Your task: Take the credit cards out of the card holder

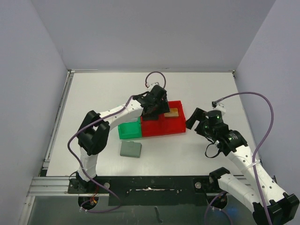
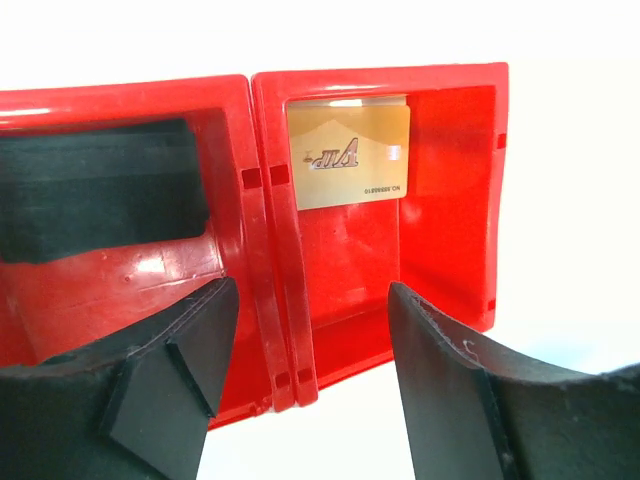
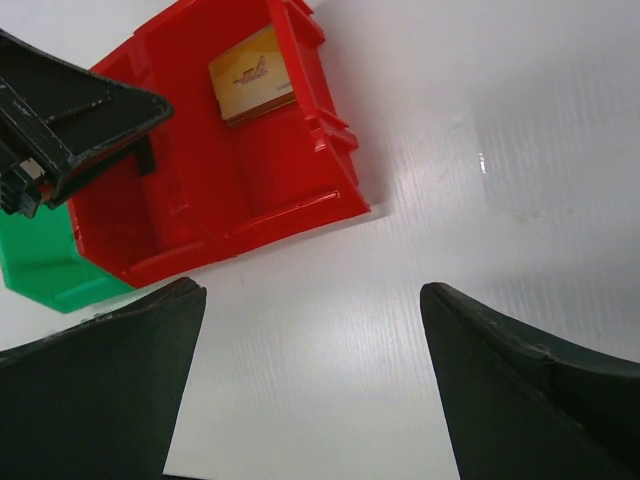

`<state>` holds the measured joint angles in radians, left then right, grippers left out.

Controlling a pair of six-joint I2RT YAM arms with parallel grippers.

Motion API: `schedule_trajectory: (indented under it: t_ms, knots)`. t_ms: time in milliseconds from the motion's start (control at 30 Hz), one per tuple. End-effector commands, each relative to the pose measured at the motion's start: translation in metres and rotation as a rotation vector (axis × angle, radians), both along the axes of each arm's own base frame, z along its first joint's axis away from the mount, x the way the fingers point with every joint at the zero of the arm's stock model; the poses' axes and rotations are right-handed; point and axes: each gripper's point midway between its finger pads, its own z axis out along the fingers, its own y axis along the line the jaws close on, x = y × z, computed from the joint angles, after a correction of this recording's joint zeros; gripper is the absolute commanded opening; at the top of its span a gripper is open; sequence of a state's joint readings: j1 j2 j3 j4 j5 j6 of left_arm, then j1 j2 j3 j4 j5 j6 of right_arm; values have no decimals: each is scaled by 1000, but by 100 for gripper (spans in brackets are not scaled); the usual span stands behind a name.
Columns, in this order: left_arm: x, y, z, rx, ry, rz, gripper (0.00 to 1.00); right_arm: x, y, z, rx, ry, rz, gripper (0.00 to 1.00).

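The card holder (image 1: 131, 149) lies shut and flat on the table, just in front of the green bin (image 1: 130, 131). A gold credit card (image 1: 173, 112) with printing lies in the right red bin (image 1: 165, 130); it also shows in the left wrist view (image 2: 348, 158) and the right wrist view (image 3: 252, 85). My left gripper (image 1: 153, 111) hangs open and empty over the red bins (image 2: 450, 200), its jaws astride the wall between them (image 2: 310, 370). My right gripper (image 1: 192, 121) is open and empty over bare table right of the red bin (image 3: 312, 380). Pale bluish-white cards show in the back of the green bin.
A dark flat thing (image 2: 100, 190) lies in the left red bin; I cannot tell what it is. The green bin also shows in the right wrist view (image 3: 40, 270), beside the red bins (image 3: 200, 200). Grey walls stand round the table.
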<state>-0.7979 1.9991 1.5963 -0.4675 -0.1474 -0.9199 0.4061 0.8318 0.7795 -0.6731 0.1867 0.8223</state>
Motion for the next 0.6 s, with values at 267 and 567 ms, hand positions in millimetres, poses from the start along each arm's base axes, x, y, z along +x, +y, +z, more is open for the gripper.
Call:
schedule_trajectory:
  t_ms: [267,567]
  knots:
    - [-45,128,102,-3,-257,186,65,9,81,32,283,-217,351,86]
    - [-126,241,81,-167,-265,460,65,-9,180,-2,309,-141,535,72]
